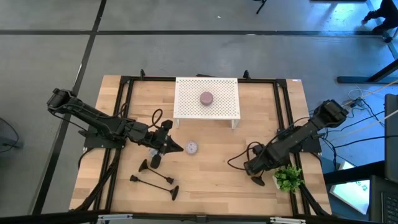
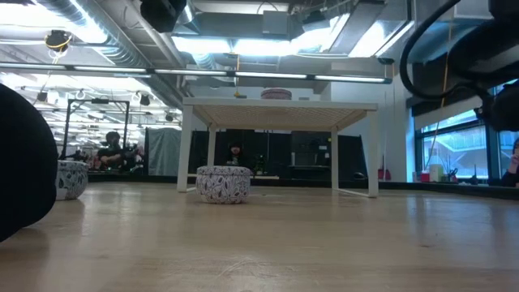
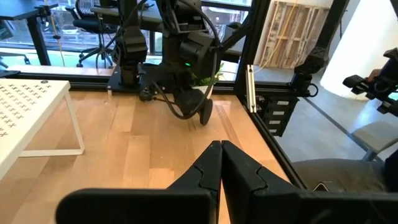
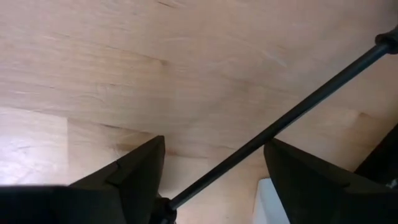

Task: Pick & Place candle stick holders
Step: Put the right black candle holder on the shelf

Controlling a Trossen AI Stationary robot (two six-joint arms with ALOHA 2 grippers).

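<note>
Progress looked early. Right pincer [image 1: 255,175] sat low at the surface's [image 1: 211,155] near-right part, just beside the small green plant [image 1: 287,177]. Its fingers [image 4: 134,171] were apart with a thin black stem [image 4: 292,112] of one candle stick holder running between them over the wood; no contact visible on either side, so I'd call it lined up for a grab, not gripped.

Left pincer [image 1: 175,147] was together and empty, parked near mid-surface close to the small patterned pot [image 1: 192,147].

Other candle stick holders [image 1: 152,181] were lying flat on the near-left part of the surface, two long ones side by side.

The white perforated rack [image 1: 206,99] at the far side carried only a round pinkish object [image 1: 206,98]; no holders on it.

Judgement: none placed yet, if the rack is the target (not certain). Left to do: close on the stem, lift, place, then repeat for the rest.
</note>
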